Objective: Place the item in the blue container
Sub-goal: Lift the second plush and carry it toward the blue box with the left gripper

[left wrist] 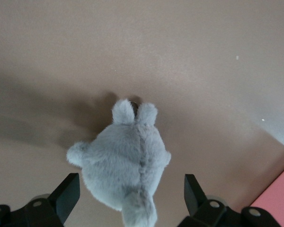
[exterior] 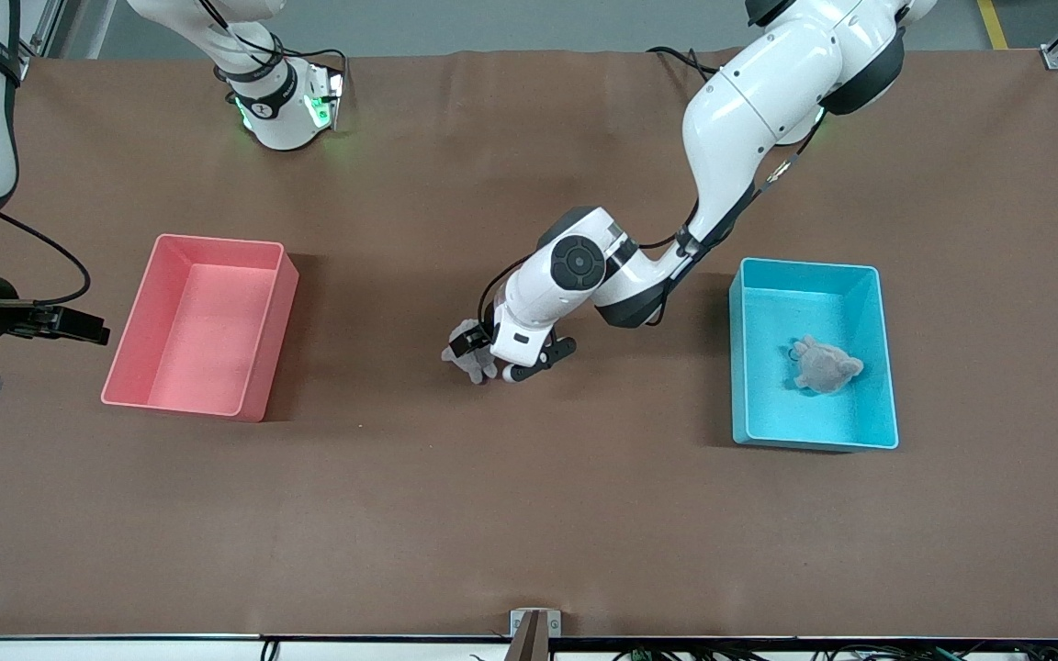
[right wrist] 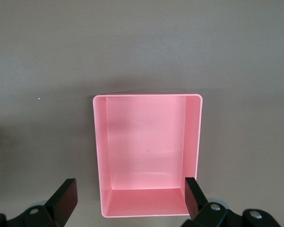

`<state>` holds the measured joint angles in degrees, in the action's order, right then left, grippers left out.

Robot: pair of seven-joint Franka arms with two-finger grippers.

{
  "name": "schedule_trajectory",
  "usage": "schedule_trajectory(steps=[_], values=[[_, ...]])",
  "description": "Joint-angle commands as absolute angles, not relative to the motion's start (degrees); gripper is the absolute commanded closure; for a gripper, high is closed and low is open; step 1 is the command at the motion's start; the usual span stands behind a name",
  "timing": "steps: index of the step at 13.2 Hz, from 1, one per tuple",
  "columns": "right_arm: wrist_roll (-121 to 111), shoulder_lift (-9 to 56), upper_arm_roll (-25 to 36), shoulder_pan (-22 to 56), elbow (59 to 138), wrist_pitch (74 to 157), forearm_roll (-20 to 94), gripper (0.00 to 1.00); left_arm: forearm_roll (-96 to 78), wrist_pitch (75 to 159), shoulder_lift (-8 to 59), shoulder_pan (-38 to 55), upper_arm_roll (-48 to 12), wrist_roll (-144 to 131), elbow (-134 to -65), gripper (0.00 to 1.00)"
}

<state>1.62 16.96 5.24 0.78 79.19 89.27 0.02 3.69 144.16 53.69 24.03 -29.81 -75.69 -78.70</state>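
A bright cyan blue container (exterior: 886, 358) sits toward the left arm's end of the counter, one grey plush toy (exterior: 825, 364) lying inside. A second grey plush (left wrist: 125, 165) lies mid-counter.

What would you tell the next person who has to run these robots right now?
Left gripper: open, still above the grey plush toy on the table between the two bins, not yet closed on it.
Right gripper: open, waiting above the table beside the pink bin.
Done: one grey plush already lies in the blue container.
Left: close on the toy, carry it over, drop it into the blue container.
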Motion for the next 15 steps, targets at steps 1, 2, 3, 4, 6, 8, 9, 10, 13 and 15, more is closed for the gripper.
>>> schedule_trajectory(steps=[1, 2, 3, 4, 6, 8, 9, 10, 13, 15], values=[[1.76, 17.05, 5.19, -0.52, 79.01, 87.9, 0.0, 0.0, 1.67, 144.93, 56.07, 25.13, -29.62, -76.64, -76.73, 0.03], [1.93, 17.14, 5.19, -0.7, 79.01, 87.46, 0.0, 0.0, 1.58, 144.93, 56.51, 25.31, -29.62, -76.73, -76.73, 0.03], [1.59, 17.05, 5.19, -0.96, 79.01, 87.19, 0.0, 0.0, 1.5, 144.93, 57.21, 25.66, -29.62, -76.82, -76.73, 0.03], [1.15, 17.14, 5.19, -0.97, 79.1, 87.1, 0.0, 0.0, 0.71, 144.93, 57.74, 26.1, -29.62, -76.73, -76.82, 0.03], [1.32, 17.14, 5.19, -1.05, 79.19, 87.01, 0.0, 0.0, 0.44, 144.93, 58.62, 27.24, -29.45, -76.64, -76.9, 0.08], [1.67, 17.14, 5.19, -1.32, 79.19, 86.31, 0.09, 0.0, 0.44, 144.93, 58.8, 27.33, -29.18, -76.38, -77.25, 0.27], [1.67, 17.05, 5.1, -1.41, 79.19, 86.4, 0.17, 0.0, 0.44, 144.93, 58.8, 27.25, -29.09, -76.12, -77.17, 0.37], [1.67, 17.14, 5.1, -1.32, 79.1, 86.83, 0.78, 0.0, 0.61, 144.93, 58.8, 27.25, -29.09, -75.94, -77.17, 0.47], [1.93, 17.14, 5.1, -1.14, 78.84, 86.75, 1.32, 0.0, 1.23, 144.76, 58.01, 26.63, -29.09, -74.27, -77.26, 0.73], [1.93, 17.14, 5.01, -1.32, 79.01, 85.96, 1.41, 0.0, 1.49, 144.15, 56.61, 26.46, -29.0, -73.83, -77.43, 0.76]])
